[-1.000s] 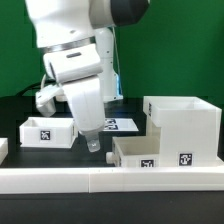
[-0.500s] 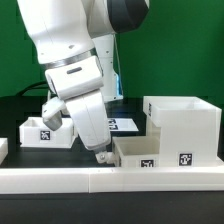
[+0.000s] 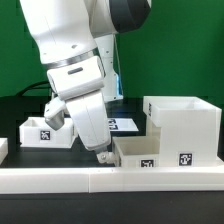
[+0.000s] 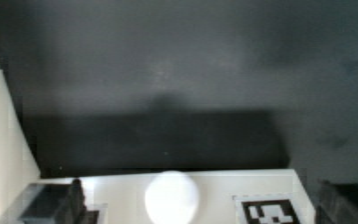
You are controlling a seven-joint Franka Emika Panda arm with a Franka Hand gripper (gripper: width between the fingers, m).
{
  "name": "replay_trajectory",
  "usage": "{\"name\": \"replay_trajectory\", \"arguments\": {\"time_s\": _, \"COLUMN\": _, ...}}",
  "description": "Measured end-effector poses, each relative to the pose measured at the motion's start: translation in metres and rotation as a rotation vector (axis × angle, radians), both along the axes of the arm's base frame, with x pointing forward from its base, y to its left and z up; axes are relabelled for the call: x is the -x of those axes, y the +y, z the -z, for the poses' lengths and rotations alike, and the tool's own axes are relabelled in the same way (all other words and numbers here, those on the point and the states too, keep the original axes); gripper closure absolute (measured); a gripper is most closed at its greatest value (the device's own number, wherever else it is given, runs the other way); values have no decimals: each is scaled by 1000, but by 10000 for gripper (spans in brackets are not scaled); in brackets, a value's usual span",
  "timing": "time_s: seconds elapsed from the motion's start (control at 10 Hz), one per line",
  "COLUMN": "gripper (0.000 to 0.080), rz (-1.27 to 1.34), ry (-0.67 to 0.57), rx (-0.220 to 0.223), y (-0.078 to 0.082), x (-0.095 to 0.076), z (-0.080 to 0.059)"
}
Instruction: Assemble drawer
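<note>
A low white drawer box (image 3: pixel 150 150) with marker tags lies to the left of the tall white drawer housing (image 3: pixel 186 122) at the exterior view's right. My gripper (image 3: pixel 102 156) is down at the table, at the low box's end toward the exterior view's left. In the wrist view my gripper (image 4: pixel 197 205) is open, with its dark fingers (image 4: pixel 51 205) wide apart on either side of a white panel (image 4: pixel 131 200). That panel carries a blurred oval knob (image 4: pixel 169 192) and a tag (image 4: pixel 274 212). I cannot tell whether the fingers touch it.
A second small white drawer box (image 3: pixel 47 131) lies at the exterior view's left. The marker board (image 3: pixel 124 124) lies behind the arm. A white rail (image 3: pixel 60 181) runs along the table's front edge. Black table surface (image 4: pixel 176 80) fills most of the wrist view.
The arm has come down and shifted toward the low drawer box, bringing the gripper to table level at its end. Over the last half second it has barely moved.
</note>
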State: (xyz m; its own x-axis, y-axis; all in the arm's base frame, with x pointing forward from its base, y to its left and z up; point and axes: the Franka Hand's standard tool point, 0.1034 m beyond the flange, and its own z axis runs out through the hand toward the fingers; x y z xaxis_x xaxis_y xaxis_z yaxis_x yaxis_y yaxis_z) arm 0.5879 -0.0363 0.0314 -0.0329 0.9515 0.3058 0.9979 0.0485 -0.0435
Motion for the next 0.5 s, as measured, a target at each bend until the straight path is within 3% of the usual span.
{"name": "replay_trajectory", "arguments": {"time_s": 0.5, "gripper": 150, "rz": 99, "ry": 21, "rx": -2, "y": 21, "x": 0, "z": 4}}
